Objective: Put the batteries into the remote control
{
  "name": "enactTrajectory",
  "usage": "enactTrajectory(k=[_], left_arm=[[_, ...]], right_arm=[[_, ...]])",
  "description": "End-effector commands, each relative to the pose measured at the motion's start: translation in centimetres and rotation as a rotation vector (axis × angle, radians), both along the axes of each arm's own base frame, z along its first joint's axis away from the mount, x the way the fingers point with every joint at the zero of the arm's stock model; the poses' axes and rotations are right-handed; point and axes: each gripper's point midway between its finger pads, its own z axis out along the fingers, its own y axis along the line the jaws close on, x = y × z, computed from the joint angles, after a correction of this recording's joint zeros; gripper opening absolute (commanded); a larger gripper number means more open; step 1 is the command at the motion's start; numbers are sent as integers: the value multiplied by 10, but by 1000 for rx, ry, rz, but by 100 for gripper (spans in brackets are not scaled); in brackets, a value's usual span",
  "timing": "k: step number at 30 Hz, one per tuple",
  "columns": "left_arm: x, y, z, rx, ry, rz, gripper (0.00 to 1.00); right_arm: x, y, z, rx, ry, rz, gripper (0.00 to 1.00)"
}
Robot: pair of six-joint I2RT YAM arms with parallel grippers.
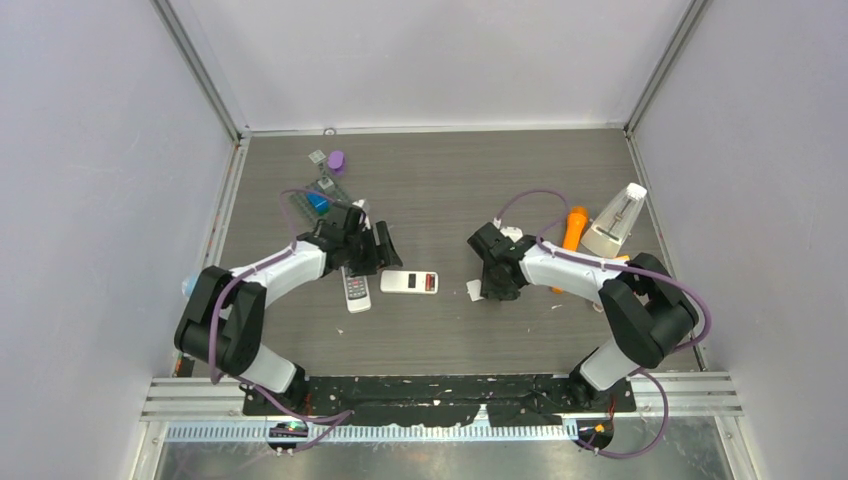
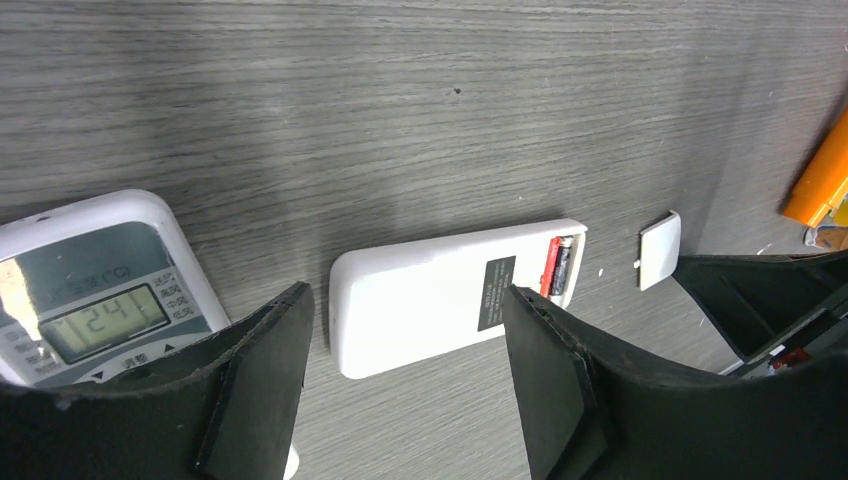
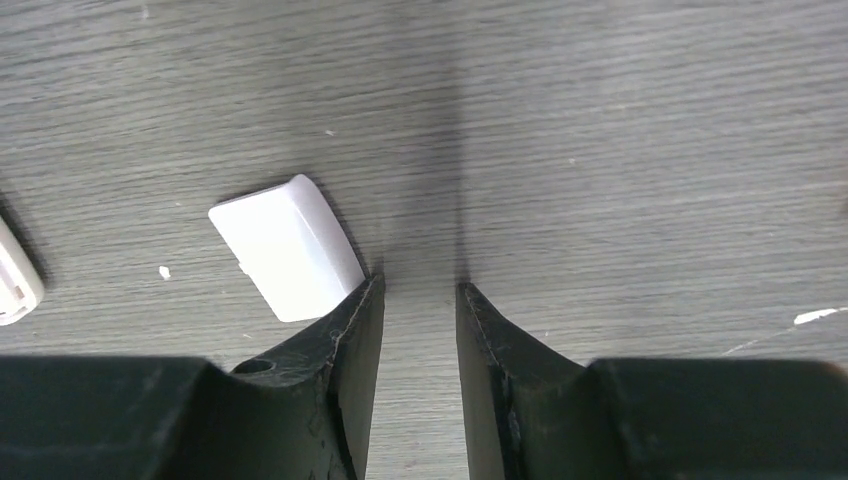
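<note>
A white remote [image 1: 405, 282] lies face down at mid table. Its battery bay at the right end is open, and a red and a dark battery [image 2: 558, 266] sit in it. The remote also shows in the left wrist view [image 2: 440, 295]. Its small white cover [image 1: 474, 290] lies loose on the table to the right, as both wrist views show [image 2: 659, 250] [image 3: 285, 245]. My left gripper [image 1: 383, 250] is open and empty, hovering just behind the remote [image 2: 408, 300]. My right gripper [image 1: 492, 283] is slightly open and empty [image 3: 420, 285], its left fingertip beside the cover.
A second remote with a lit display [image 1: 355, 290] [image 2: 90, 300] lies under the left arm. An orange object [image 1: 574, 228] and a white metronome [image 1: 617, 222] stand at the right. Purple, blue and grey items [image 1: 325, 180] cluster at the back left.
</note>
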Motion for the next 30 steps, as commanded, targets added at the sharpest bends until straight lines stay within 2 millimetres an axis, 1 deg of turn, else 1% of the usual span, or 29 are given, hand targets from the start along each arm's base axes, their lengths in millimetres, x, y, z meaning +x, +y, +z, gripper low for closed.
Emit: enactTrajectory(k=[1, 2, 3, 6, 8, 9, 10, 11, 12, 13, 14, 15, 16, 17, 18, 19, 20, 21, 22, 23, 24, 25, 26, 27, 30], left_arm=[[16, 2, 30, 4, -95, 22, 70], [16, 2, 33, 2, -103, 23, 70], [17, 2, 36, -1, -112, 25, 70], [17, 4, 47, -2, -140, 24, 70], [17, 5, 55, -5, -161, 24, 70], [17, 5, 58, -7, -170, 24, 70], [17, 6, 62, -7, -182, 27, 70], [16, 8, 65, -2, -187, 28, 70], [15, 9, 69, 5, -196, 26, 70], [14, 12, 73, 11, -205, 25, 70], [13, 13, 77, 15, -213, 23, 70], [12, 15, 82, 18, -225, 20, 71], [10, 17, 88, 17, -239, 17, 71], [10, 20, 92, 17, -249, 20, 71], [9, 22, 96, 15, -258, 18, 71], [8, 23, 100, 13, -264, 16, 72], [7, 25, 104, 10, -270, 11, 72], [6, 26, 108, 7, -276, 7, 72], [6, 28, 112, 5, -279, 2, 72], [4, 29, 116, 2, -284, -4, 72], [3, 30, 119, 0, -286, -5, 72], [2, 32, 122, -1, -290, -4, 72], [1, 33, 125, -6, -295, -3, 72], [1, 35, 127, -9, -297, 1, 73], [-3, 39, 132, -27, -299, 14, 73]], right_arm=[[3, 27, -8, 74, 20, 87, 38], [4, 31, -8, 89, 18, 114, 38], [6, 40, -6, 121, 8, 143, 38], [8, 53, -9, 152, 5, 233, 38], [6, 62, -8, 189, 7, 292, 41], [6, 63, -7, 186, 4, 304, 43], [7, 55, -7, 147, -3, 306, 44], [10, 52, -1, 130, -23, 308, 45], [9, 41, 2, 77, -23, 311, 46], [12, 40, 14, 76, -54, 319, 50], [11, 35, 19, 56, -63, 346, 52], [14, 37, 33, 71, -102, 371, 58], [14, 37, 38, 68, -116, 425, 62], [16, 38, 48, 66, -147, 485, 70], [17, 39, 51, 63, -156, 515, 74], [20, 38, 52, 39, -166, 567, 82], [23, 40, 54, 29, -170, 596, 85], [24, 38, 48, -1, -147, 649, 89], [25, 40, 50, -10, -134, 674, 91], [25, 39, 39, -39, -93, 723, 92], [26, 41, 40, -44, -75, 748, 93], [26, 40, 30, -67, -38, 781, 93], [28, 41, 29, -75, -31, 802, 93], [29, 40, 22, -93, -15, 830, 93], [34, 46, 15, -96, -24, 878, 93]])
